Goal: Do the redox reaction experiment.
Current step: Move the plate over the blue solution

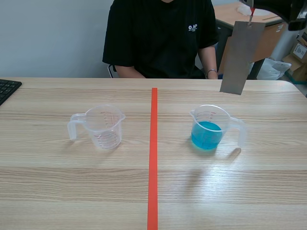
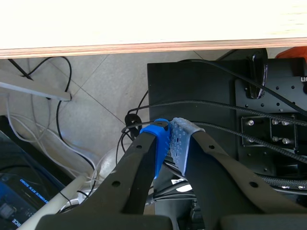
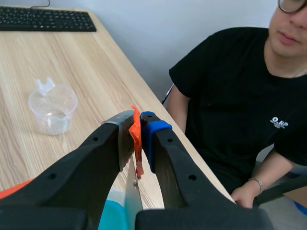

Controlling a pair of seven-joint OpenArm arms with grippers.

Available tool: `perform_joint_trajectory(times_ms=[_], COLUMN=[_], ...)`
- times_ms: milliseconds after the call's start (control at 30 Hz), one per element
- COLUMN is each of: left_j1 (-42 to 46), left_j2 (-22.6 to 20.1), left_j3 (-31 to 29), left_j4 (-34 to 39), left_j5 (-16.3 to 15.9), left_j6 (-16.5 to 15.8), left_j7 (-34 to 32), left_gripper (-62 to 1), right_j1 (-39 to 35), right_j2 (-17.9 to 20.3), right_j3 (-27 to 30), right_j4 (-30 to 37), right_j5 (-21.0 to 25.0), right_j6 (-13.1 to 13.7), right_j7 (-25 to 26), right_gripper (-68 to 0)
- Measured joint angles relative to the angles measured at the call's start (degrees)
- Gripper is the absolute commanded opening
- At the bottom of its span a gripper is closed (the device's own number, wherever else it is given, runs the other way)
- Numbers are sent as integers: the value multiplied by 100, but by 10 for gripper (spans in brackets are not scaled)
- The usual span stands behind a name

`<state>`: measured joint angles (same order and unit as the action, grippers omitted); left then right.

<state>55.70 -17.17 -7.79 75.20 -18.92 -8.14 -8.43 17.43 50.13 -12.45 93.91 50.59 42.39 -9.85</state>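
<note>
Grey, seemingly metal strip below right gripper, red tab in its grip

A metal sheet hangs below the right jaws by a tab pinched between them, clear of the desk. The cup of liquid stands under it, a little nearer the robot. Farther from these jaws, past the tape line, the empty cup stands on the desk, the keyboard lies beyond it at the edge, and a person sits behind the desk. The left jaws, pressed together, are below the desk's edge, over cables on the floor.
</note>
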Motion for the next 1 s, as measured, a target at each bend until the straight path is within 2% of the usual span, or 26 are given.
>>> perform_joint_trajectory(times_ms=[133, 400, 633, 800, 1000], left_j1=[0, 0, 0, 35, 363], left_j2=[0, 0, -44, -470, -1357], left_j3=[0, 0, 0, 0, 0], left_j4=[0, 0, 0, 68, 627], left_j5=[0, 0, 0, -2, -26], left_j6=[2, 0, -2, -46, -223], left_j7=[0, 0, -2, -105, -404], left_gripper=[-563, -563, -563, -563, -563], right_j1=[0, 0, 0, 0, 0], right_j2=[-151, -743, -885, -953, -951], right_j3=[0, 0, 0, 0, 0], right_j4=[-181, -236, -236, -236, -236], right_j5=[-177, -752, -815, -885, -883], right_j6=[0, 0, 0, 0, 0], right_j7=[20, 20, 20, -4, -2], right_gripper=[-660, -660, -660, -660, -660])
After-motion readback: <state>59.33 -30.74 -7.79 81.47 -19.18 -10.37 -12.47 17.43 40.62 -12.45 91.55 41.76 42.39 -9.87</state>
